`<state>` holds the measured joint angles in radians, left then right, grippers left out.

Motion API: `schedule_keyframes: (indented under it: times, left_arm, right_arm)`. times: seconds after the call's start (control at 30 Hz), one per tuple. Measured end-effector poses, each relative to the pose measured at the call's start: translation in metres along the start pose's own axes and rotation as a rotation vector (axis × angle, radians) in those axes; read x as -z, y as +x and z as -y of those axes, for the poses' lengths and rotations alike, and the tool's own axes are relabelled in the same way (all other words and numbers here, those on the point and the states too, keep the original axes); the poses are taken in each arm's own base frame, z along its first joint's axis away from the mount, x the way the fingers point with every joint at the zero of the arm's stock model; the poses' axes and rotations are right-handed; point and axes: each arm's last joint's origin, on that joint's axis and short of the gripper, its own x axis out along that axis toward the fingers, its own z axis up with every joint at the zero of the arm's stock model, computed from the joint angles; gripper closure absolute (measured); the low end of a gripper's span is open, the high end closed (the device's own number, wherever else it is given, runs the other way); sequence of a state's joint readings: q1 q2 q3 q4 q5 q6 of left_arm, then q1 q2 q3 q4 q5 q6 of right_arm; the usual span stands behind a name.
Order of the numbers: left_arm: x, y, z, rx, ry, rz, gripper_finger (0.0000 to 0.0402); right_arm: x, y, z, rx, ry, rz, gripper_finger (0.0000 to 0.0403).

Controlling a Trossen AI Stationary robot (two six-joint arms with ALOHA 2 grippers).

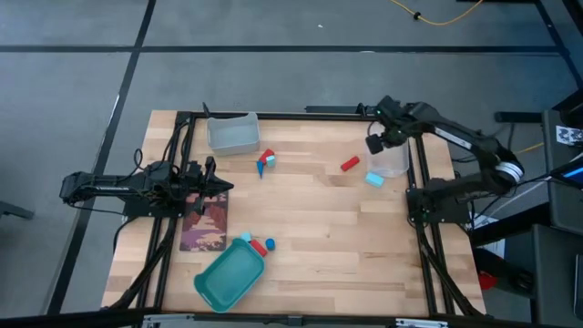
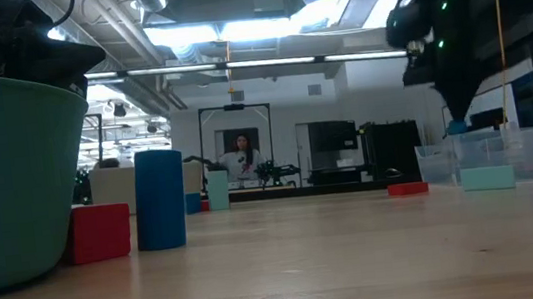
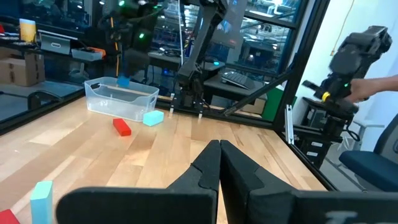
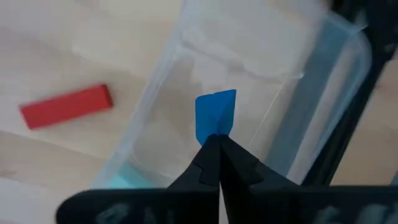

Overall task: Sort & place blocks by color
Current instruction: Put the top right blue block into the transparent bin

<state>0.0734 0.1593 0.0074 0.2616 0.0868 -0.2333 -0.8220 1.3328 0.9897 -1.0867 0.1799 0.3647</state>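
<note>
My right gripper (image 4: 214, 140) hangs point-down over the clear plastic bin (image 4: 292, 93) at the table's right edge, fingers pinched tight on a blue wedge-shaped block (image 4: 214, 115). A flat red block (image 4: 65, 106) and a cyan block (image 1: 374, 179), partly cut off in my wrist view, lie just outside it. My left gripper (image 3: 219, 163) rests level at the left edge, fingers pressed together on nothing.
</note>
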Motion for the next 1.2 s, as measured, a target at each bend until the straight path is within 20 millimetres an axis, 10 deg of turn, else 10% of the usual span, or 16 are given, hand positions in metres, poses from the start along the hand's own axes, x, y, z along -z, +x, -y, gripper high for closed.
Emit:
schedule_keyframes:
  times: [0.67, 1.2]
  left_arm:
    - [0.0, 0.0, 0.0, 0.0, 0.0, 0.0, 0.0401]
    - [0.0, 0.0, 0.0, 0.0, 0.0, 0.0, 0.0401]
  right_arm:
    - [-0.027, 0.075, -0.006, 0.038, -0.485, -0.237, 0.0403]
    - [-0.032, 0.084, -0.009, 0.033, -0.551, -0.223, 0.0371]
